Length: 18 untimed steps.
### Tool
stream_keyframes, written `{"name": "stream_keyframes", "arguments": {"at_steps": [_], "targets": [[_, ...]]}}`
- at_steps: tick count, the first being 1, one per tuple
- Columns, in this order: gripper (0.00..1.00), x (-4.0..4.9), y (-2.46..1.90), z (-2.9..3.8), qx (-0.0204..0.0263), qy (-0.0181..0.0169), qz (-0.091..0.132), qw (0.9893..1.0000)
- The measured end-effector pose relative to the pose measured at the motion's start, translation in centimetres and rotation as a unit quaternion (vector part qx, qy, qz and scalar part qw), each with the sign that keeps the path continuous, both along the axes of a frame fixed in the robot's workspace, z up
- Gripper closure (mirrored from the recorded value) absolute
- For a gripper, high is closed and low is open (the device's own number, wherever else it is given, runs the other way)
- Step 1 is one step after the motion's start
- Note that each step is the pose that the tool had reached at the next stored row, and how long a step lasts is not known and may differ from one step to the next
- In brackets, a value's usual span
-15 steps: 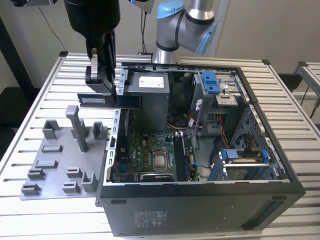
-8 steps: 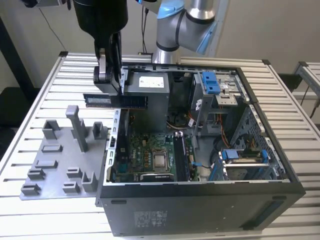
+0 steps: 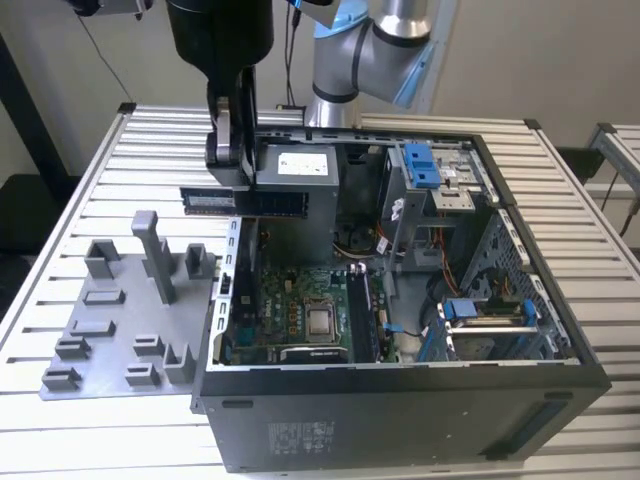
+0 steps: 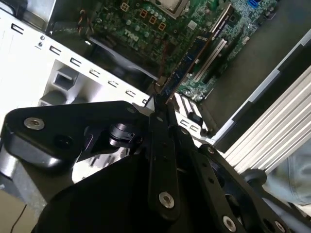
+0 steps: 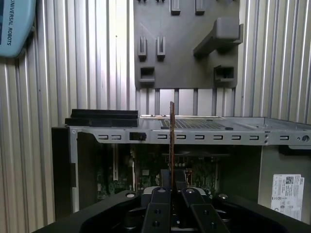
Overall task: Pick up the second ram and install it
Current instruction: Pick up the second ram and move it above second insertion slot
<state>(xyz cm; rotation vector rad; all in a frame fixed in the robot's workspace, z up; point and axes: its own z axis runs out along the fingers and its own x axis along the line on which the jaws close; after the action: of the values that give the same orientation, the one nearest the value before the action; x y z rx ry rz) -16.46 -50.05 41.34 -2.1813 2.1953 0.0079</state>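
**Over the case wall: ram held in the air**

Up at the upper left of the exterior view, the gripper (image 3: 236, 172) is pinched shut on the ram (image 3: 205, 200). The ram hangs with its long side level, over the left wall of the open case (image 3: 400, 430). A grey tray (image 3: 120, 345) lies at lower left on the table (image 3: 100, 440). In the first wrist view the ram (image 5: 171, 136) shows edge-on between the fingers (image 5: 158, 204).
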Motion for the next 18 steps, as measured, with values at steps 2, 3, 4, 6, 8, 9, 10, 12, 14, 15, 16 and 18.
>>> {"name": "stream_keyframes", "arguments": {"at_steps": [2, 3, 4, 6, 8, 9, 10, 12, 14, 15, 16, 18], "targets": [[0.86, 0.35, 0.0, 0.0, 0.0, 0.0, 0.0, 1.0], [0.86, 0.53, 0.0, 0.0, 0.0, 0.0, 0.0, 1.0], [0.86, 0.71, 0.0, 0.0, 0.0, 0.0, 0.0, 1.0], [0.86, 1.05, 0.0, -0.01, 0.0, 0.0, 0.0, 1.0], [0.86, 1.39, 0.0, 0.0, 0.0, 0.0, 0.0, 1.0], [0.86, 1.55, 0.0, -0.01, 0.0, 0.0, 0.0, 1.0], [0.86, 1.71, 0.0, 0.0, 0.0, 0.0, 0.0, 1.0], [0.86, 2.05, 0.0, 0.0, 0.0, 0.0, 0.0, 1.0], [0.86, 2.38, 0.0, 0.0, 0.0, 0.0, 0.0, 1.0], [0.86, 2.55, 0.0, 0.0, 0.0, 0.0, 0.0, 1.0], [0.86, 2.71, 0.0, 0.0, 0.0, 0.0, 0.0, 1.0], [0.86, 3.02, 0.0, -0.01, 0.0, 0.0, 0.0, 1.0]]}}
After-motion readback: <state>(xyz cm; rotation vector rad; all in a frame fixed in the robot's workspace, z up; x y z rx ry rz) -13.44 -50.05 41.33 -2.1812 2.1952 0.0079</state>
